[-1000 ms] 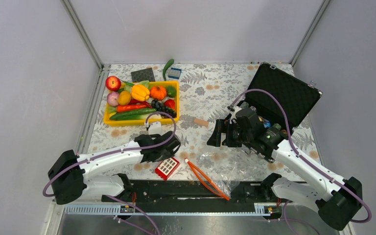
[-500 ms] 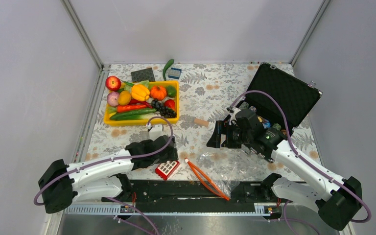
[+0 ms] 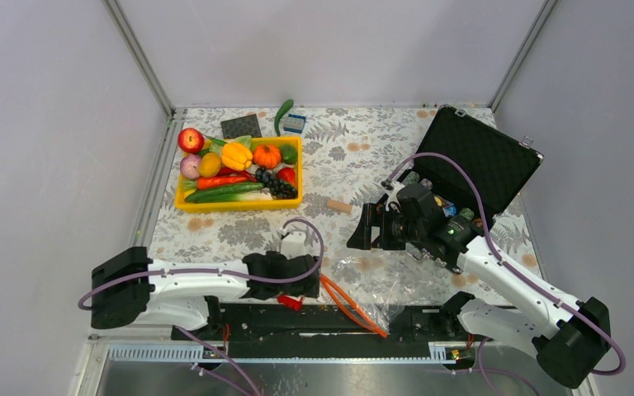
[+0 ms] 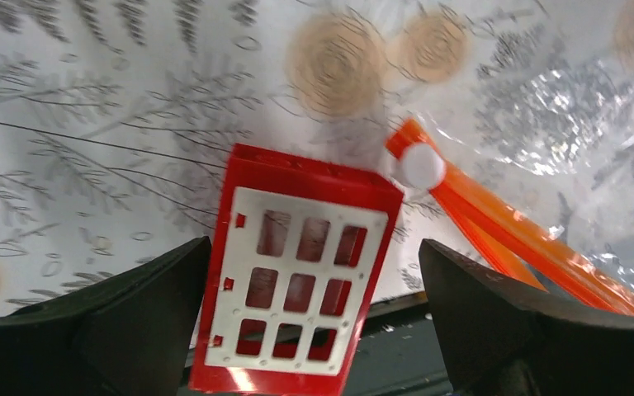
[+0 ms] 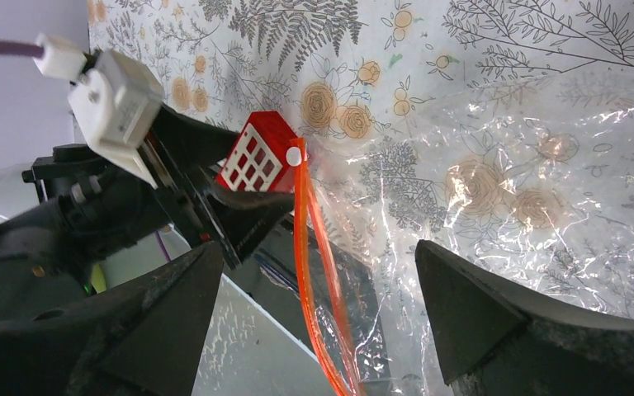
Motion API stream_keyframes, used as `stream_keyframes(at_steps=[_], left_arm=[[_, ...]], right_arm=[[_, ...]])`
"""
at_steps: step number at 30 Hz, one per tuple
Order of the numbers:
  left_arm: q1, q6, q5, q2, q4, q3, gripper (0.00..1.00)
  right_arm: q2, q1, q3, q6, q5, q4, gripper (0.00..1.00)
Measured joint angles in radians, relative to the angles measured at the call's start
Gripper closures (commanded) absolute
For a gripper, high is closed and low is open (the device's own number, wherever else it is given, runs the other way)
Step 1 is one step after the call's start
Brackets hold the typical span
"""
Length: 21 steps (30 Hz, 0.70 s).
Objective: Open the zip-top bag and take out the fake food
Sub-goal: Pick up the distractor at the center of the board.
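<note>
The zip-top bag (image 3: 390, 276) lies flat and crumpled at the table's near edge. Its orange zip strip (image 3: 348, 305) gapes, with a white slider (image 5: 294, 155) at the strip's far end. I see nothing inside the bag (image 5: 503, 165). The fake food sits apart in a yellow tray (image 3: 239, 205): apple (image 3: 190, 139), yellow pepper (image 3: 236, 154), pumpkin (image 3: 267, 155). My left gripper (image 3: 297, 290) is open, straddling a small red box with a white grid face (image 4: 297, 272) beside the strip (image 4: 495, 235). My right gripper (image 3: 366, 231) hangs open above the bag, holding nothing.
An open black hard case (image 3: 479, 157) stands at the right, behind my right arm. A dark pad (image 3: 241, 125), a green cucumber (image 3: 283, 115) and a small blue-and-white box (image 3: 295, 124) lie behind the tray. A cork-like piece (image 3: 340, 206) lies mid-table. A black rail (image 3: 330, 318) runs along the near edge.
My left gripper has opened wide and swung right and toward the near edge, so it now straddles the red box. The right arm has barely moved.
</note>
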Motion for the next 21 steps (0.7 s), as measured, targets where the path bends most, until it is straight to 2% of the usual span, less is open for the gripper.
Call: stream_keyframes(at_steps=[5, 10, 21], left_arm=[[-0.076, -0.043, -0.008, 0.095, -0.032, 0.061, 0.02], [-0.122, -0.090, -0.034, 0.130, -0.132, 0.111, 0.02], [-0.236, -0.323, -0.089, 0.182, -0.267, 0.132, 0.03]], right_arm=[[0.000, 0.000, -0.006, 0.000, -0.001, 0.002, 0.05], [0.000, 0.000, -0.014, 0.003, -0.015, 0.003, 0.04], [-0.010, 0.000, -0.031, 0.020, -0.027, 0.024, 0.03]])
